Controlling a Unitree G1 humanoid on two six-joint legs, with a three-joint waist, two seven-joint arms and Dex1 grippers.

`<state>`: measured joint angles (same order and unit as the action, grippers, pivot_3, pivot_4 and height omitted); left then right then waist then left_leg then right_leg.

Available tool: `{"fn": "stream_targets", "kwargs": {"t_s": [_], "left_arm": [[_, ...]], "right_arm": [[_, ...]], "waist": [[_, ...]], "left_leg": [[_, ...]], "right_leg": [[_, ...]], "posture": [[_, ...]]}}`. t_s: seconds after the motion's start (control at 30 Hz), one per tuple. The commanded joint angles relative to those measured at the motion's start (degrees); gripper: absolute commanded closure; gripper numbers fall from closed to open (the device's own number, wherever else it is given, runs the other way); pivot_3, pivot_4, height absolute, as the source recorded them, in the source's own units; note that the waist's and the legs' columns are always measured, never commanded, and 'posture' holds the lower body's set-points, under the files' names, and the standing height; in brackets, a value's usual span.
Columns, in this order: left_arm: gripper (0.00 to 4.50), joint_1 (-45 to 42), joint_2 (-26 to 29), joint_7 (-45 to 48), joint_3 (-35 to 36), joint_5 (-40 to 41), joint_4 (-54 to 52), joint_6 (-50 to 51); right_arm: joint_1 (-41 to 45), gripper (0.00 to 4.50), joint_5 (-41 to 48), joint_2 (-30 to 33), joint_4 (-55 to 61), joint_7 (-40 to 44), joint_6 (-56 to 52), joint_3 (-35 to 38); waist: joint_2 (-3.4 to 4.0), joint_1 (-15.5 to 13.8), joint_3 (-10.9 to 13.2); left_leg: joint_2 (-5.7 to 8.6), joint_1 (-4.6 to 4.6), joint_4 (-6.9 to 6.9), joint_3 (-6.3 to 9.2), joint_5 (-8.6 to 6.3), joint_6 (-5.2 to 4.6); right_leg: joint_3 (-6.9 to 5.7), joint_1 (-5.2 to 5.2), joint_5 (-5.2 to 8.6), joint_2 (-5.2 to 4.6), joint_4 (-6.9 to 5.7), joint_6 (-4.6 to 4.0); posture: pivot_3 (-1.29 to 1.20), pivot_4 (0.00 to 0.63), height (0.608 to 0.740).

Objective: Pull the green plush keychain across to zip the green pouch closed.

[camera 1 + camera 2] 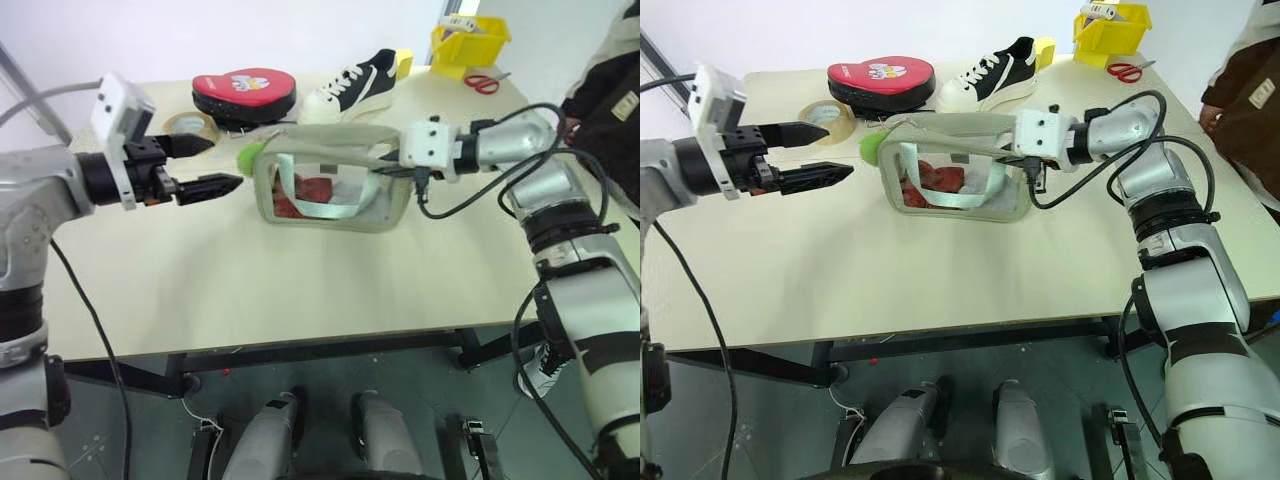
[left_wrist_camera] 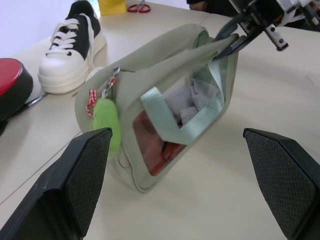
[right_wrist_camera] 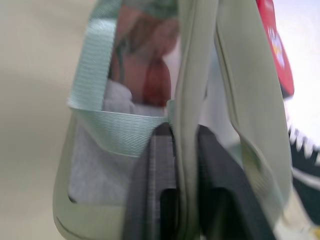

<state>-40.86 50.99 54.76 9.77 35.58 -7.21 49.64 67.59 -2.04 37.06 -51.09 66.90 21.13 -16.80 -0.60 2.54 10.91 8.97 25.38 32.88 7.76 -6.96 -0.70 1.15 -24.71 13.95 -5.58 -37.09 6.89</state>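
The green pouch (image 1: pixel 330 190) lies mid-table with its clear window toward me, a mint strap and red contents showing through. The green plush keychain (image 1: pixel 248 157) hangs from the zipper at the pouch's left end, also seen in the left wrist view (image 2: pixel 106 120). My left gripper (image 1: pixel 225 163) is open just left of the keychain, not touching it, one finger above and one below its level. My right gripper (image 1: pixel 388 166) is shut on the fabric edge at the pouch's right end; the right wrist view shows its fingers (image 3: pixel 155 175) clamping that edge.
Behind the pouch are a tape roll (image 1: pixel 192 126), a red-and-black pad (image 1: pixel 245 92) and a black-and-white shoe (image 1: pixel 352 85). A yellow bin (image 1: pixel 468 40) and red scissors (image 1: pixel 483 82) sit at the far right corner. A person (image 1: pixel 610 90) stands by the table's right edge.
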Motion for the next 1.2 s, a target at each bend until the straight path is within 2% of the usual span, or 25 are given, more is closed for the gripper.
{"fn": "stream_targets", "kwargs": {"t_s": [0.03,0.1,0.27,0.4,0.5,0.73,0.83,0.93,1.03,1.2], "left_arm": [[0.00,-1.83,0.41,0.28,0.04,0.03,0.38,-0.77],[0.00,-1.78,0.73,0.51,0.08,-0.11,0.94,-0.82],[0.00,-2.01,0.88,0.79,-0.17,-0.37,1.59,-1.08],[0.00,-2.55,0.50,0.87,-1.14,-0.88,2.19,-1.78],[0.00,-3.81,0.06,0.93,-2.14,-1.32,3.11,-2.46],[0.00,-3.72,-0.17,0.80,-2.30,-1.64,3.01,-2.78],[0.00,-2.91,0.09,0.45,-1.79,-1.41,2.24,-2.56],[0.00,-2.05,0.26,-0.10,-1.21,-1.07,1.25,-2.25],[0.00,-1.48,0.47,-0.70,-0.70,-0.92,0.75,-2.14],[0.00,-0.47,1.33,-0.54,-0.13,-1.04,0.48,-2.14]], "right_arm": [[0.60,1.87,1.04,1.72,3.65,2.56,-2.96,2.73],[0.83,0.80,2.11,2.44,7.61,3.32,-7.43,4.18],[1.49,0.80,4.47,2.19,21.26,3.05,-21.90,6.82],[0.41,0.80,5.54,-2.26,28.74,-0.43,-30.58,6.98],[-0.33,0.80,2.44,-6.55,27.86,-3.35,-30.33,4.18],[0.32,0.80,-0.50,-9.16,21.27,-3.19,-27.88,1.21],[0.50,1.57,-1.66,-9.21,18.94,-2.63,-26.40,0.37],[1.12,3.14,-2.20,-9.37,17.36,-1.75,-24.99,-0.03],[2.39,4.48,-1.85,-10.17,17.09,-1.32,-24.42,0.39],[4.41,4.48,-0.72,-10.38,19.83,0.54,-27.08,1.33]], "waist": [[0.00,0.00,0.00],[0.01,-0.03,0.01],[0.03,-0.02,0.01],[0.03,-0.02,0.01],[0.01,-0.02,0.01],[0.02,-0.58,0.01],[0.01,-0.21,0.01],[0.01,-0.02,0.01],[0.01,0.02,0.01],[0.02,0.05,0.01]], "left_leg": [[0.00,0.00,0.00,0.00,0.00,0.00],[0.00,0.01,0.00,0.00,0.00,0.00],[-0.01,0.04,0.00,0.00,-0.01,0.00],[-0.04,0.04,0.00,0.00,-0.01,0.00],[-0.07,0.03,0.00,-0.01,-0.01,0.01],[0.05,0.06,0.00,0.00,0.00,0.01],[0.04,0.04,0.00,0.00,0.00,0.02],[0.01,0.04,0.00,0.00,0.00,0.02],[-0.01,0.04,0.00,0.00,0.01,0.02],[-0.01,0.04,0.00,0.00,0.01,0.02]], "right_leg": [[0.01,-0.01,0.00,0.00,0.00,0.00],[0.02,-0.02,0.00,-0.01,-0.01,0.00],[0.09,-0.05,0.07,-0.06,-0.01,-0.12],[0.11,-0.06,0.10,-0.07,-0.02,-0.17],[0.12,-0.06,0.10,-0.05,-0.02,-0.18],[0.06,-0.04,-0.01,-0.02,0.01,0.01],[0.05,-0.05,-0.01,-0.02,-0.01,0.02],[0.04,-0.05,-0.01,-0.01,-0.02,0.02],[0.04,-0.06,-0.01,-0.01,-0.02,0.02],[0.04,-0.07,-0.01,0.01,-0.03,0.02]], "posture": [[0.00,0.150,0.740],[0.00,0.150,0.740],[0.00,0.150,0.740],[0.00,0.150,0.740],[0.00,0.150,0.740],[0.00,0.150,0.740],[0.00,0.150,0.740],[0.00,0.150,0.740],[0.00,0.150,0.740],[0.00,0.150,0.740]]}}
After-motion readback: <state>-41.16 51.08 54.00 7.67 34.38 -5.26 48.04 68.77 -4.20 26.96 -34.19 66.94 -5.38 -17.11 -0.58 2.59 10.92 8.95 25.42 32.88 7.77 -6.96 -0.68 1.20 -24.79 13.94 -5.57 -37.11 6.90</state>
